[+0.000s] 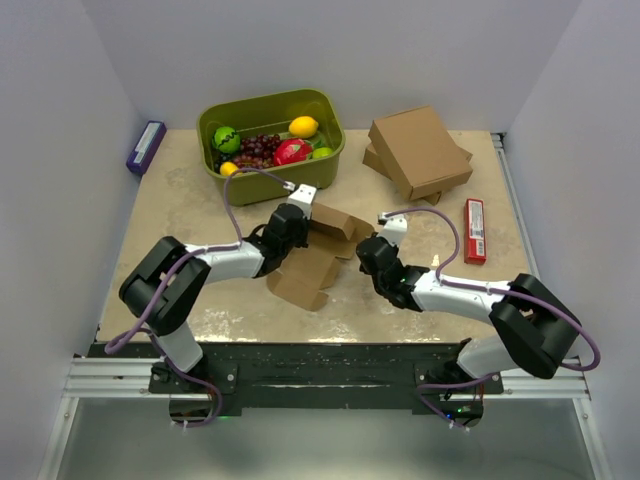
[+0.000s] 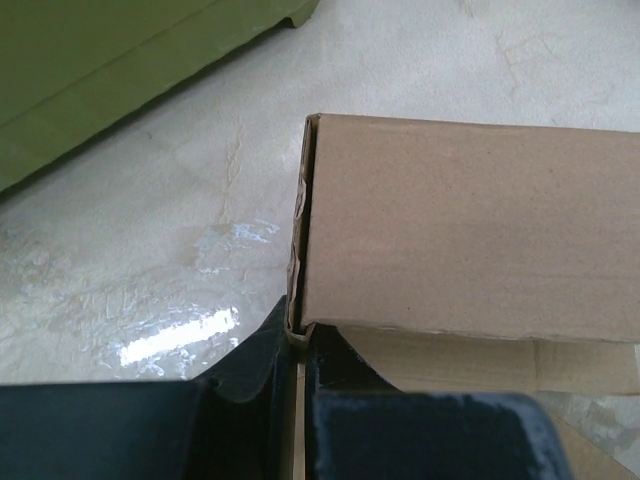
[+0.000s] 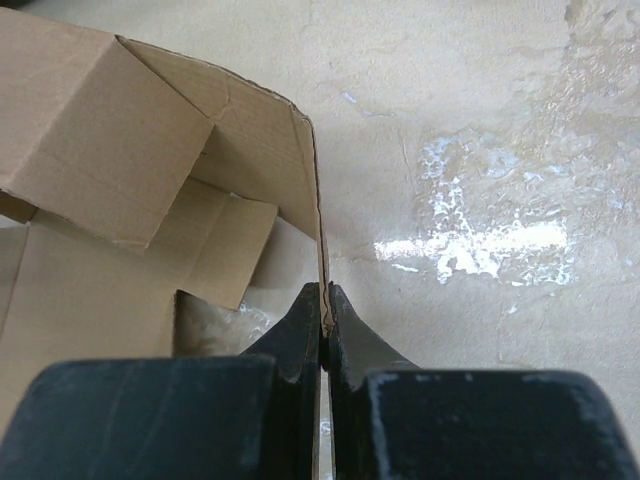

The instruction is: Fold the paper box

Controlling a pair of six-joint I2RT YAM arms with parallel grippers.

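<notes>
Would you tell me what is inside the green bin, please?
The bin holds fruit: a lemon, dark grapes, a red fruit and green ones. Anything beneath them is covered.

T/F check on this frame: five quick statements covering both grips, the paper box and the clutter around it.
1. The right gripper has its jaws shut on a thin edge of the paper box. True.
2. The left gripper hangs open above the table. False: its jaws are shut on a wall of the paper box.
3. The green bin holds fruit. True.
4. The red pack lies inside the bin. False: it lies on the table at the right, near the stacked boxes.
5. The paper box is fully closed. False: its flaps stand open.
</notes>
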